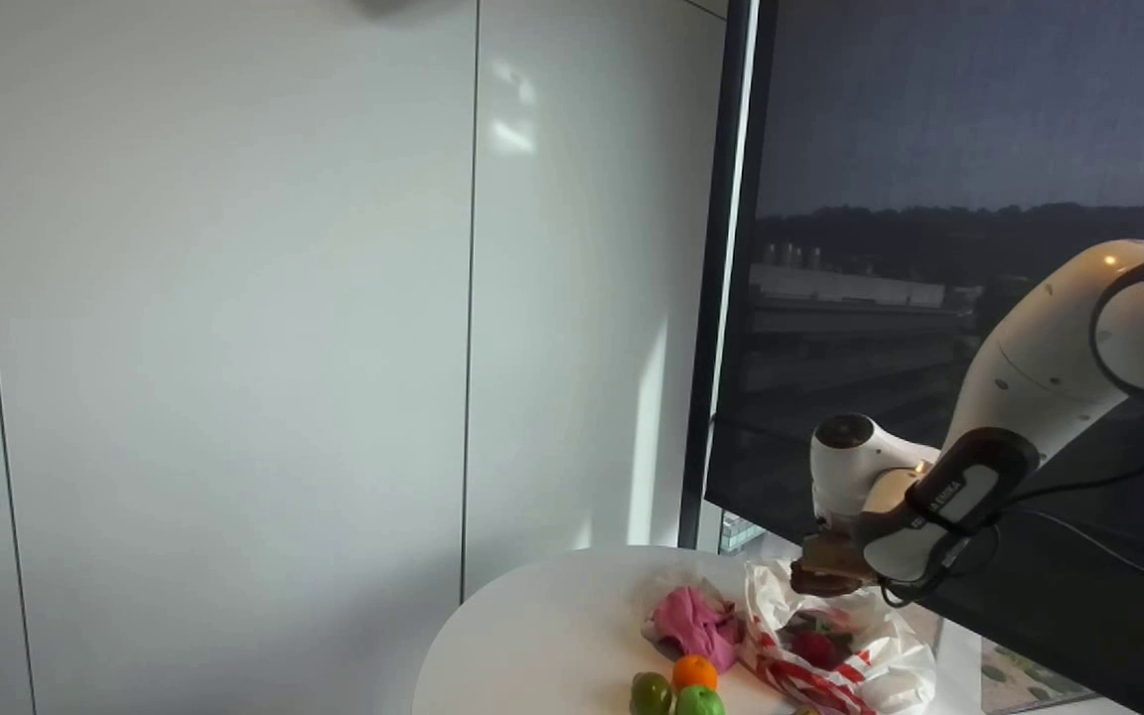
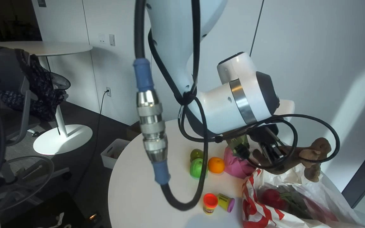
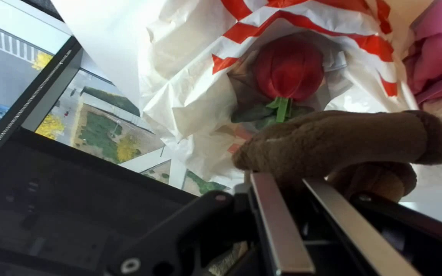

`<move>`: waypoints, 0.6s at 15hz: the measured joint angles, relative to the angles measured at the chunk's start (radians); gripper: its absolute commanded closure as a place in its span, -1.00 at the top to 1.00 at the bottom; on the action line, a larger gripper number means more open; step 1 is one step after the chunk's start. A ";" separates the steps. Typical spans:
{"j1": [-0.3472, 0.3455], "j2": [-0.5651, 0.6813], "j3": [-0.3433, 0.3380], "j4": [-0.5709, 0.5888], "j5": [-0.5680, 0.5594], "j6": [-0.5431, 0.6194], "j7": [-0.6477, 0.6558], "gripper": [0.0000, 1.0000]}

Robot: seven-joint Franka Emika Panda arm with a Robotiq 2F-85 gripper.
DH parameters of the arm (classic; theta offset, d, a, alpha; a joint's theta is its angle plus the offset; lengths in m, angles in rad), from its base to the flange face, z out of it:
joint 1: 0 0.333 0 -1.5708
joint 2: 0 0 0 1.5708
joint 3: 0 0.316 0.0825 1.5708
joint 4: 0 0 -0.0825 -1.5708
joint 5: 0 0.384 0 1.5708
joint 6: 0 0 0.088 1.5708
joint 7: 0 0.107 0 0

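Observation:
My gripper point(image 3: 280, 179) is shut on a brown plush toy point(image 3: 340, 140). The part of the toy between the fingers is hidden. In an exterior view the toy point(image 2: 317, 153) sticks out past the gripper point(image 2: 274, 155); it also shows small under the wrist in an exterior view point(image 1: 825, 579). The toy is held above an open white plastic bag with red markings point(image 3: 190, 99), which stands on the table in both exterior views point(image 1: 895, 670) point(image 2: 258, 218). Inside the bag lies a red rounded thing with a green leafy stem point(image 3: 288, 69), also visible in an exterior view point(image 2: 271, 198).
The round white table point(image 2: 144, 196) bears a pink cloth point(image 1: 696, 621), an orange point(image 2: 216, 165), a green apple point(image 2: 197, 168) and a dark green fruit point(image 2: 196, 154). An orange-lidded tub point(image 2: 210, 202) and a purple-lidded tub point(image 2: 225, 202) are near the bag. A window point(image 1: 880, 328) borders the table.

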 measured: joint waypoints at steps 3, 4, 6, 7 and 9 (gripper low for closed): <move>0.001 0.099 -0.060 0.076 -0.085 -0.004 0.135 -0.71; -0.011 0.134 -0.057 0.097 -0.105 -0.010 0.170 -0.71; -0.052 0.200 -0.025 0.129 -0.134 -0.021 0.223 -0.72; -0.073 0.234 -0.008 0.143 -0.139 -0.024 0.238 -0.72; -0.112 0.300 0.020 0.170 -0.146 -0.025 0.249 -0.72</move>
